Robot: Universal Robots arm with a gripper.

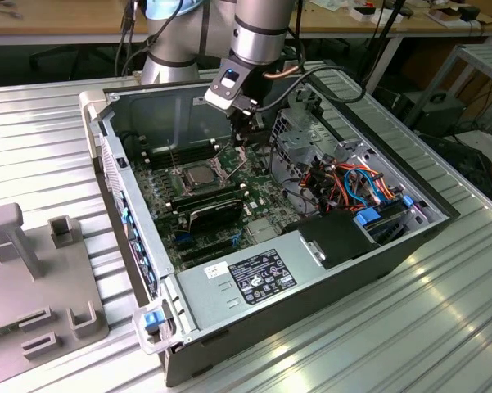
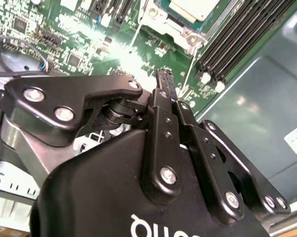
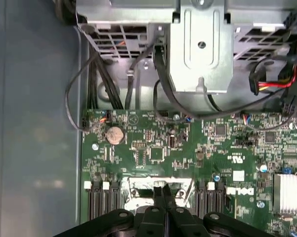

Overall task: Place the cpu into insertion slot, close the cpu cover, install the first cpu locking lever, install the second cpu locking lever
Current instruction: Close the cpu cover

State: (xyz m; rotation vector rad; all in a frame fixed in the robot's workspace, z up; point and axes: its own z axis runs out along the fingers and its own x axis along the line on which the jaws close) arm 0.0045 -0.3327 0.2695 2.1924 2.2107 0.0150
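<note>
The cpu [image 1: 198, 173] lies silver face up in the insertion slot [image 1: 182, 182] on the green motherboard inside the open computer case. In the second wrist view the cpu [image 2: 193, 7] lies uncovered, and the cpu cover [image 2: 157, 16] is still open. Thin metal lever rods [image 1: 174, 157] stand up beside the socket. My gripper [image 1: 240, 139] hangs just above the board, on the socket's side toward the exterior view's right. Its black fingers [image 2: 163, 94] are pressed together with nothing between them. In the first wrist view the gripper [image 3: 164, 191] is over the socket's metal frame [image 3: 138, 186].
Black memory slots [image 2: 247, 29] flank the socket. A black expansion card [image 1: 217, 211] lies in front of it, and a metal drive cage [image 1: 299, 139] with bundled cables [image 1: 356, 184] fills the case's right side. A grey fixture [image 1: 33, 270] sits on the table at the exterior view's left.
</note>
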